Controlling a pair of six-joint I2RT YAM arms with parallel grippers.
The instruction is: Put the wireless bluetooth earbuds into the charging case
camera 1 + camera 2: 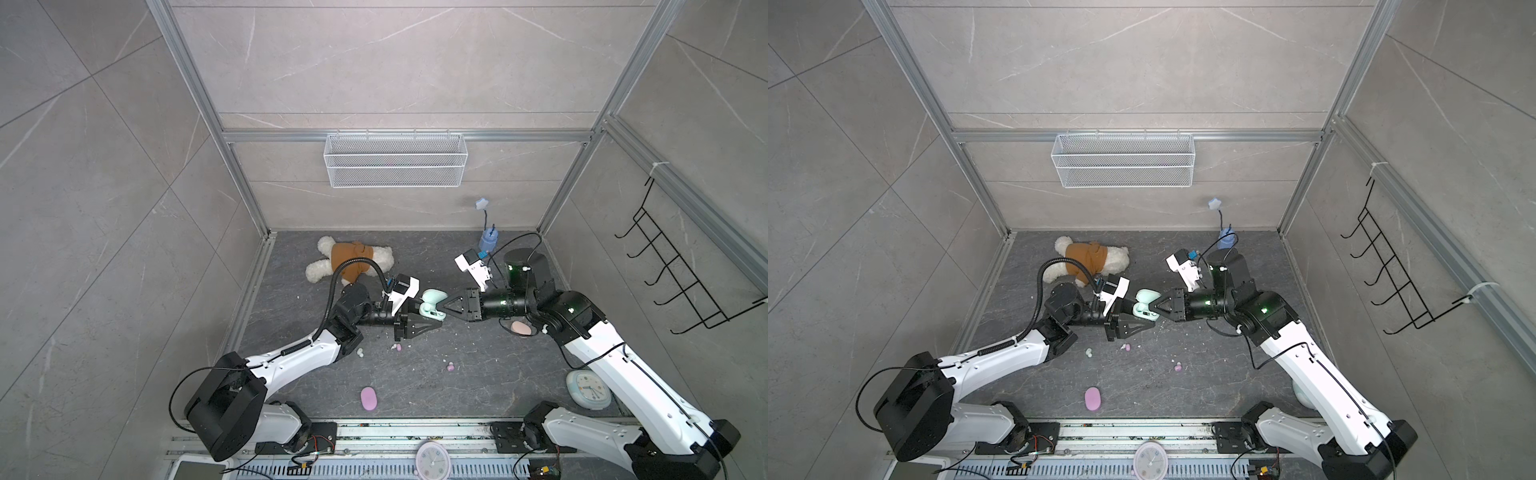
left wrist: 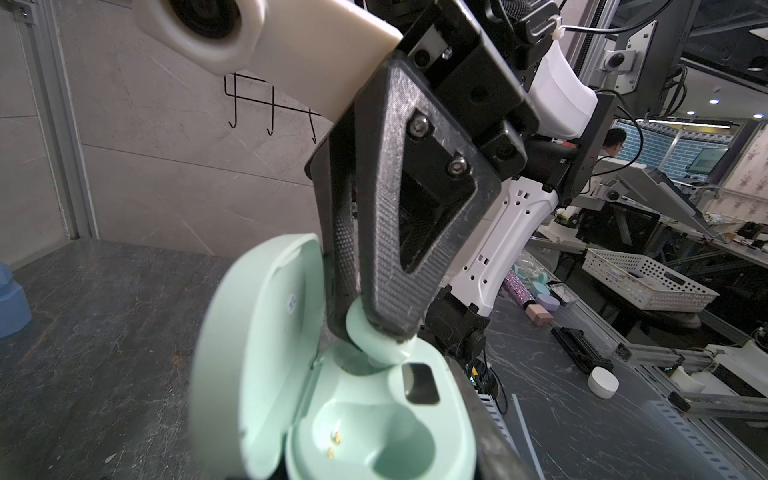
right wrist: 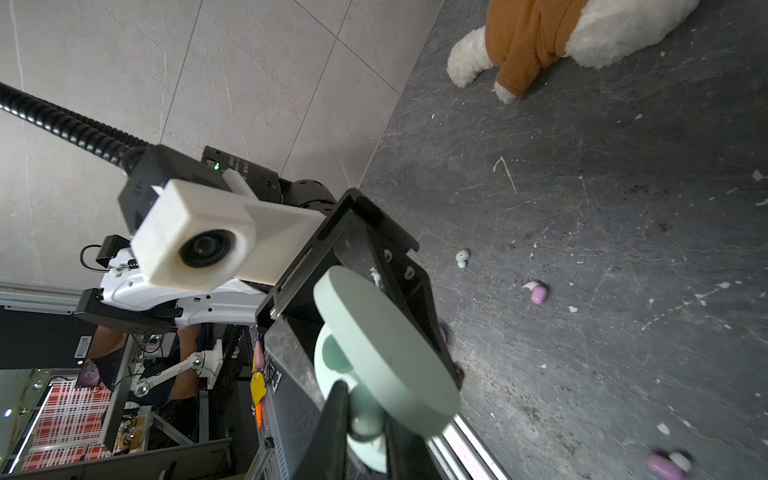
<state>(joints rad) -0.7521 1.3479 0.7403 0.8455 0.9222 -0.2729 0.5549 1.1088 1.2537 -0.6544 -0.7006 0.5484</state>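
Observation:
A mint-green charging case (image 1: 432, 306) (image 1: 1144, 306) hangs above the floor with its lid open, and my left gripper (image 1: 428, 319) is shut on its base. In the left wrist view the case (image 2: 415, 432) shows one empty socket with gold pins, and the lid (image 2: 257, 353) stands up beside it. My right gripper (image 1: 443, 306) (image 3: 368, 436) is shut on a mint earbud (image 2: 376, 338) (image 3: 365, 417), whose lower end sits in the case's far socket. More earbuds lie on the floor: a mint one (image 1: 360, 353) and lilac ones (image 1: 398, 347) (image 1: 450, 367).
A shut lilac case (image 1: 368, 398) lies near the front, and a peach case (image 1: 520, 328) sits under the right arm. A teddy bear (image 1: 349, 262), a blue bottle (image 1: 487, 239), a clock (image 1: 588, 389) and white specks are on the floor. A wire basket (image 1: 395, 160) hangs on the back wall.

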